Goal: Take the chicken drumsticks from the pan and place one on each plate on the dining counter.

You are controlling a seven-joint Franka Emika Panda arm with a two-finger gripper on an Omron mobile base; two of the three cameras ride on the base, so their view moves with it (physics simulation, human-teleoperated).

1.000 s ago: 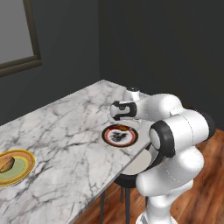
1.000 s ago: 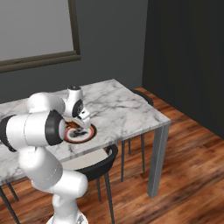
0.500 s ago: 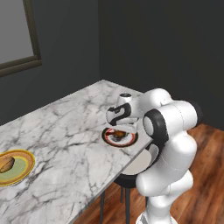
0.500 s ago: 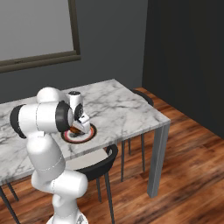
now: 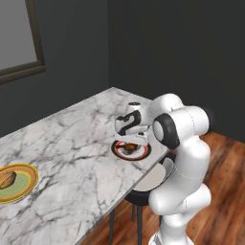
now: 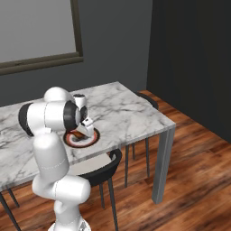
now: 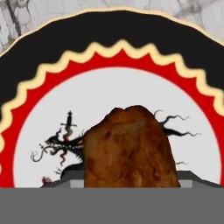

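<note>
My gripper (image 5: 131,140) hangs just above the dark red-rimmed plate (image 5: 120,151) near the front edge of the dining counter (image 5: 72,139). It appears shut on a brown chicken drumstick (image 7: 129,148), which the hand view shows close over the plate's white centre (image 7: 131,87); the fingertips are hidden behind the meat. The right base view shows the same plate (image 6: 92,136) under the gripper (image 6: 82,131). A second drumstick (image 5: 7,178) lies on the yellow-rimmed plate (image 5: 26,187) at the counter's left end. The pan is out of view.
A black chair with a pale seat (image 5: 152,178) is tucked under the counter beside my base, also in the right base view (image 6: 97,164). The counter's edge (image 6: 162,128) drops to a wooden floor. Dark walls and a framed window (image 6: 36,31) stand behind.
The hand has swung down and in over the red-rimmed plate, carrying the drumstick, and the elbow has risen. The plates and the counter have not moved.
</note>
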